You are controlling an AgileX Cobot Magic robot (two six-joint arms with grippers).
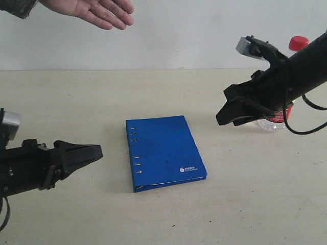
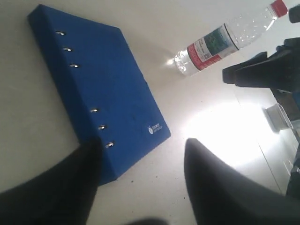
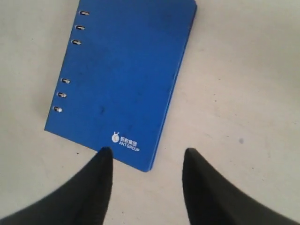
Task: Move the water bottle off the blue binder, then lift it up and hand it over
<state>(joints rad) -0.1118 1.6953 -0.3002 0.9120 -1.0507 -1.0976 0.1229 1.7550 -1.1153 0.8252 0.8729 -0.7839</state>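
S1: Left end effector [image 1: 97, 152] is seen nearest the cam, lower left of the ext. frame, held low over the desk [image 1: 230, 204]. State?

S2: Jaws are spread wide and nothing is held btwn them. In the left wrist view both dark fingers [image 2: 79, 178] are shown well apart.

S1: Where is the blue binder [image 1: 163, 150] placed?

S2: It is laid flat and closed at centre frame, w/ the ring holes along its left edge and a small white logo at its lower right corner. It is not touched by either end effector.

S1: And the water bottle [image 1: 298, 42]?

S2: It is stood upright on the desk at the right of the frame, off the binder and apart from it. Most of it is hidden behind the right arm. Only the red cap above the arm and the clear base below it are shown. Its label band is seen more fully in the left wrist view [image 2: 220, 42].

S1: Right end effector [image 1: 220, 118]?

S2: It is raised at the right of the frame and angled down toward centre. Jaws are opened wide w/ nothing gripped, as confirmed by the right wrist view [image 3: 147, 152]. The bottle is left behind it, not btwn the fingers.

S1: Anything else noted?

S2: A person's hand [image 1: 99, 11] is held at upper left, palm open, fingers extended.
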